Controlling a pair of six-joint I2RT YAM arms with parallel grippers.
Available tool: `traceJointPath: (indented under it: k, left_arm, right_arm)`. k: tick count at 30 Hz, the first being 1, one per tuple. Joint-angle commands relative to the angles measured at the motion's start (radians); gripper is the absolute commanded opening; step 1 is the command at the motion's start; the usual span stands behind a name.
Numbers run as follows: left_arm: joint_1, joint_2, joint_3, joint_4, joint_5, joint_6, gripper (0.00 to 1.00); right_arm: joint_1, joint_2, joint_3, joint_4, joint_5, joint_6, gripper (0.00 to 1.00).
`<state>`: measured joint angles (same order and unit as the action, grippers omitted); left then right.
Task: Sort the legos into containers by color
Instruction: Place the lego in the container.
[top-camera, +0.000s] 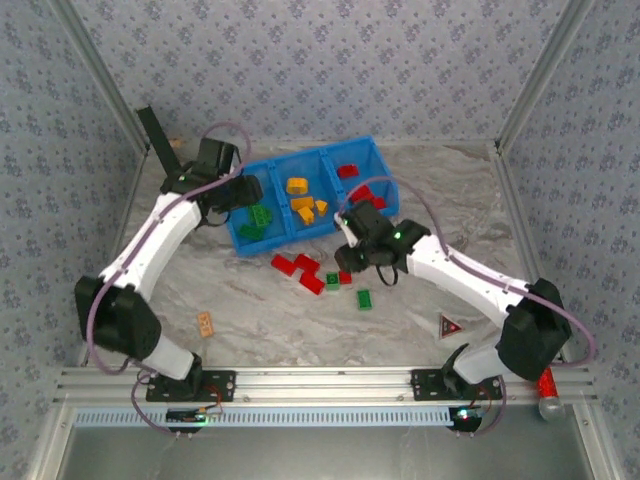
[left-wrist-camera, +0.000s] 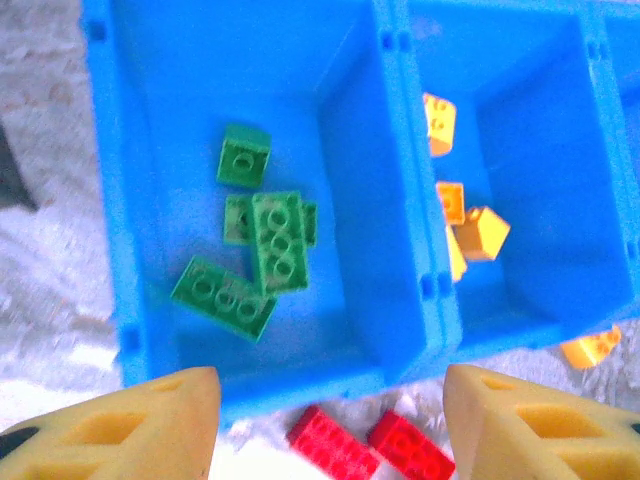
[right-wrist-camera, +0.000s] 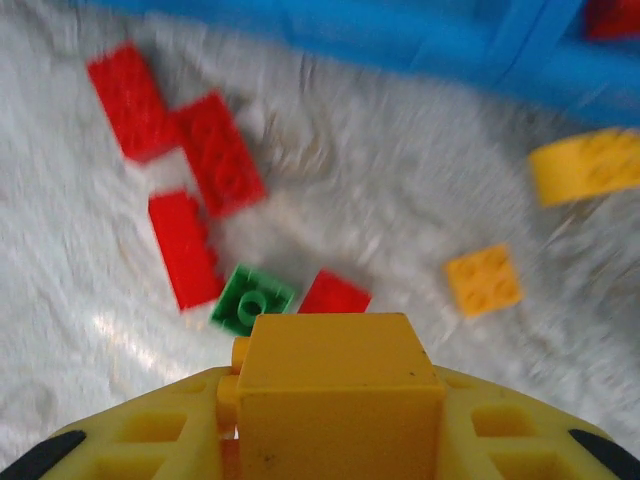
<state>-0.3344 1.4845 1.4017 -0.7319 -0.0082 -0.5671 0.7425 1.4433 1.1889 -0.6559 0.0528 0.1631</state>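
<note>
The left pincer (left-wrist-camera: 330, 405) hangs over the blue bin (left-wrist-camera: 110, 200) with its fingers apart and nothing between them. It is above the left compartment, where the green bricks (left-wrist-camera: 275, 240) lie. The right pincer (right-wrist-camera: 340, 420) is clamped on a yellow brick (right-wrist-camera: 340, 365) above the worktop (right-wrist-camera: 400, 190), where red bricks (right-wrist-camera: 215, 155) and a green cube (right-wrist-camera: 250, 300) lie loose near the bin.

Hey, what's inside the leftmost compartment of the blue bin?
Green legos, at least four; one long brick lies on another, hiding most of it.
</note>
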Motion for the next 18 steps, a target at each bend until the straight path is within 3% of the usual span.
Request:
traceJointPath:
  k: [1,7,18]
  left_arm:
    - [-0.020,-0.092,-0.099,-0.070,0.004,-0.031,0.61]
    - [-0.071,-0.224,-0.263,-0.098,0.026,-0.126,0.62]
    - [-0.262,-0.330,-0.482,-0.062,0.039,-0.358,0.62]
  right_arm:
    - [-0.049,0.065,0.134,0.021,0.005,-0.079,0.41]
    - [-0.094,0.249,0.366,0.027,0.006,-0.167,0.41]
    - [-0.103,0.598,0.762,0.011,-0.054,-0.242,0.41]
